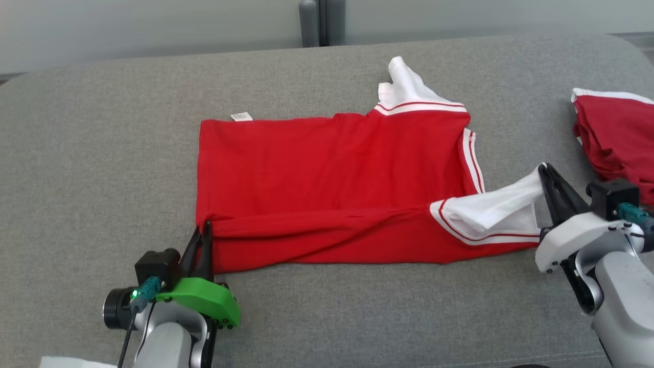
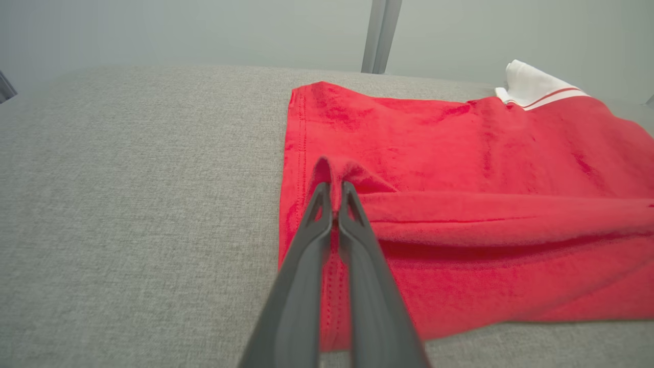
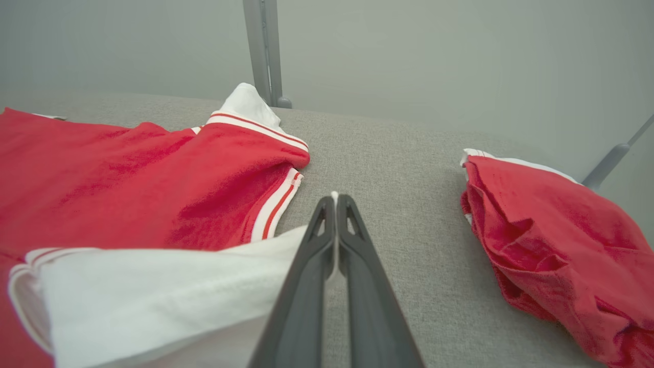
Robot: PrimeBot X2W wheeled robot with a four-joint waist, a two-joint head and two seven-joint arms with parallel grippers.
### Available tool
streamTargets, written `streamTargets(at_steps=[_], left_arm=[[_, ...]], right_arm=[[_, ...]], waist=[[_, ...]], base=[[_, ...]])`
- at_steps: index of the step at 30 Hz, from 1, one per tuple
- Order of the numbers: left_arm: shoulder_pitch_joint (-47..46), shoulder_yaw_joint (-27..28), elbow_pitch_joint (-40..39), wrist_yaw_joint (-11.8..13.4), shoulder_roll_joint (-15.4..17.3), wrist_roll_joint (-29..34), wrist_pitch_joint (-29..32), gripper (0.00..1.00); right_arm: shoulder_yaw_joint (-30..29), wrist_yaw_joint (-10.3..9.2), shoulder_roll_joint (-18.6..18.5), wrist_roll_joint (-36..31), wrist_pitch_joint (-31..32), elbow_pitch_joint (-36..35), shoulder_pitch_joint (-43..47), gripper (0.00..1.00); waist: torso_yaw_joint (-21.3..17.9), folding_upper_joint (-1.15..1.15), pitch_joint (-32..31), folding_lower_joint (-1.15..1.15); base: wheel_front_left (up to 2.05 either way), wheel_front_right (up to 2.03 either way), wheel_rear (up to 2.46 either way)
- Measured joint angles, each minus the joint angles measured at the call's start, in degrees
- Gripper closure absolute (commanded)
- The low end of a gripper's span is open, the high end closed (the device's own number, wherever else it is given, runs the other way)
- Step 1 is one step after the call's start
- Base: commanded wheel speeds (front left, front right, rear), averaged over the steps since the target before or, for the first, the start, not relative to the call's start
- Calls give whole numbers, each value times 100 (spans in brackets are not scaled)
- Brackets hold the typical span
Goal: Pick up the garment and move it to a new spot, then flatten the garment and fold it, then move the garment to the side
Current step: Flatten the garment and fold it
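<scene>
The garment (image 1: 332,174) is a red shirt with white sleeves and striped trim, spread across the grey cushion (image 1: 102,153). Its near long edge is turned over onto the body as a narrow band. My left gripper (image 1: 202,232) is shut on the garment's bottom-left hem corner, and the left wrist view shows red cloth (image 2: 332,174) bunched between the fingertips. My right gripper (image 1: 542,171) is shut on the tip of the near white sleeve (image 1: 495,207), lifted slightly off the cushion; the right wrist view has the white sleeve (image 3: 153,286) trailing left from the fingers.
A second red garment (image 1: 618,143) with white trim lies crumpled at the right edge of the cushion, close beyond my right gripper. The far white sleeve (image 1: 403,82) sticks up toward the cushion's back edge. A grey post (image 1: 321,23) stands behind.
</scene>
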Motion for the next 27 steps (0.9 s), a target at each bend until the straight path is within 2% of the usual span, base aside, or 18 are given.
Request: streamTargets(at_steps=[9, 19, 20, 21, 22, 24, 27], left_arm=[[-565, -177, 193, 176, 2, -100, 0, 100], [-979, -196, 266, 338, -1, -31, 0, 100], [-1000, -193, 282, 342, 0, -10, 0, 100], [-1009, -187, 294, 353, -1, 14, 0, 51], [-1010, -165, 297, 374, -2, 7, 0, 0], [-1004, -138, 260, 401, 1, -9, 0, 0], [-877, -90, 73, 489, -1, -19, 0, 0]], right_arm=[[-109, 0, 145, -199, 0, 420, -842, 100], [-138, 0, 263, -441, 0, 777, -1343, 100], [-191, 0, 287, -469, 0, 771, -1374, 59], [-286, 0, 313, -514, 0, 773, -1400, 0], [-386, 0, 337, -564, 0, 793, -1410, 0], [-522, -1, 404, -645, 1, 769, -1391, 0], [-821, 0, 446, -735, 0, 301, -1244, 0]], waist=[[138, 0, 565, 0], [234, 0, 915, 0], [234, 0, 934, 0], [230, 0, 943, 0], [224, 0, 940, 0], [213, 0, 902, 0], [200, 0, 808, 0]], base=[[0, 0, 0], [0, 0, 0], [0, 0, 0], [0, 0, 0], [0, 0, 0], [0, 0, 0], [0, 0, 0]])
